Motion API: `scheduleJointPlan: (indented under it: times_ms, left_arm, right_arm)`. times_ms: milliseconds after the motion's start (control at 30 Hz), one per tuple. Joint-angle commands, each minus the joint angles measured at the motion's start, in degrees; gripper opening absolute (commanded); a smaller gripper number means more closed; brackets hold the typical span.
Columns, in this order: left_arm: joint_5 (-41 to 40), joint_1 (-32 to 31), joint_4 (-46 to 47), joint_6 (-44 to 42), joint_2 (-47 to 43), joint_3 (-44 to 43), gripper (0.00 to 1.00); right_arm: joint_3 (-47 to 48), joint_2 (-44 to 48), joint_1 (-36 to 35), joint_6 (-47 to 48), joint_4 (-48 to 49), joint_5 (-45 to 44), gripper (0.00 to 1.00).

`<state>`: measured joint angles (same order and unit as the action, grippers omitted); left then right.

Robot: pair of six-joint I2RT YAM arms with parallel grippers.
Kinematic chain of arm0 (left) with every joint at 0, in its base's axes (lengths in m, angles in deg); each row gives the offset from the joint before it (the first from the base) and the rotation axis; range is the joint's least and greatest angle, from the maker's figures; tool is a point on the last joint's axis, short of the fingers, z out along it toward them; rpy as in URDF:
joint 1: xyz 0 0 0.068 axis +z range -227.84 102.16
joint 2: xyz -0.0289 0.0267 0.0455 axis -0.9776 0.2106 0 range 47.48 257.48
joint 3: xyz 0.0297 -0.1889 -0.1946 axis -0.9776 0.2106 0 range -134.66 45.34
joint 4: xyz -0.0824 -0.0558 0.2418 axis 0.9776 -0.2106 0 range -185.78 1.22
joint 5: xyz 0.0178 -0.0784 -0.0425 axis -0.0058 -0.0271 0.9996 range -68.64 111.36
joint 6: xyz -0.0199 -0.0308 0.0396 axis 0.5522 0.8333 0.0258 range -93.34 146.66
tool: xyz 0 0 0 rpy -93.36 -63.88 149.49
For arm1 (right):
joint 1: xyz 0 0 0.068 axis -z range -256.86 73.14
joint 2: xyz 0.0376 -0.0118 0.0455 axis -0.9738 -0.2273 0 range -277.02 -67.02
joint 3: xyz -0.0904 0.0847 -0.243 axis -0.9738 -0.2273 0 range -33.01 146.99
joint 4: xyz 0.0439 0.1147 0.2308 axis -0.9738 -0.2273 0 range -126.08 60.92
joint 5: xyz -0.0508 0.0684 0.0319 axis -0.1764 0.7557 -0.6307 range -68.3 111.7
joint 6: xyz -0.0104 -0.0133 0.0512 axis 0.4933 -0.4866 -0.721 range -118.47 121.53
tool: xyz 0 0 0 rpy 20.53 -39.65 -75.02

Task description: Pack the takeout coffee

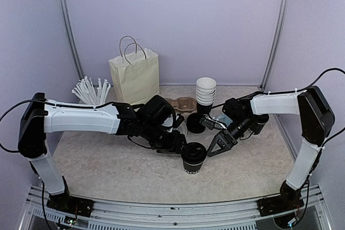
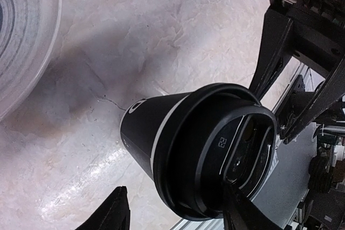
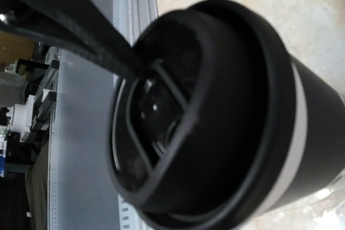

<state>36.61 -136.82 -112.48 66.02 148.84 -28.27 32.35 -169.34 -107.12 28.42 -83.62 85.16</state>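
**Coffee cup between two open pincers, near middle of the bench**

Item 1, coffee cup (image 1: 193,158). We are finding it upright on the bench (image 1: 108,160), toward the near middle. Its black lid (image 3: 178,106) is sitting in place, and white lettering (image 2: 135,106) is showing on its side.

Item 2, left pincer (image 1: 179,147). It is hanging at the cup's left with its jaws standing open. In the left wrist view its fingers (image 2: 110,216) are straddling the cup, and the one on the lettered side is standing clear of the wall. We cannot tell whether the other is touching the lid.

Item 3, right pincer (image 1: 216,145). It is sitting just beside the cup on the right, jaws spread in a V and gripping nothing. Its tips are lying at the lid's edge, and we cannot tell whether they are touching it.

Item 4, back of the bench. We are listing a paper bag (image 1: 135,76) standing upright, a bundle of white sticks (image 1: 91,91) to its left, and a cardboard cup carrier (image 1: 182,103) and a stack of white cups (image 1: 205,90) to its right. All are standing well apart from the coffee cup.
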Motion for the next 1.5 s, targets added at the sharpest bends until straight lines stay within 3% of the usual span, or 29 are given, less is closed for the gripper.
scheduleJointPlan:
  times_ms: [0, 833, 1267, 1467]
  left_arm:
    - [1.3, -0.4, 1.0, -0.6, 1.5, -2.0, 0.56]
    - [2.9, -2.0, 4.9, -1.5, 8.5, -2.4, 0.52]
    - [2.7, -3.0, 8.1, -0.3, 8.9, 3.8, 0.52]
    - [2.2, -3.6, 8.5, -0.4, 9.1, 6.2, 0.52]
  right_arm:
    - [1.5, -1.2, -0.7, 0.9, -1.0, 2.7, 0.39]
    - [6.1, -7.9, -2.1, -1.4, -1.3, 7.8, 0.38]
    - [3.5, -11.5, -3.0, -10.6, 5.6, -4.5, 0.33]
    - [3.8, -14.2, -3.6, -11.9, 6.5, -7.8, 0.25]
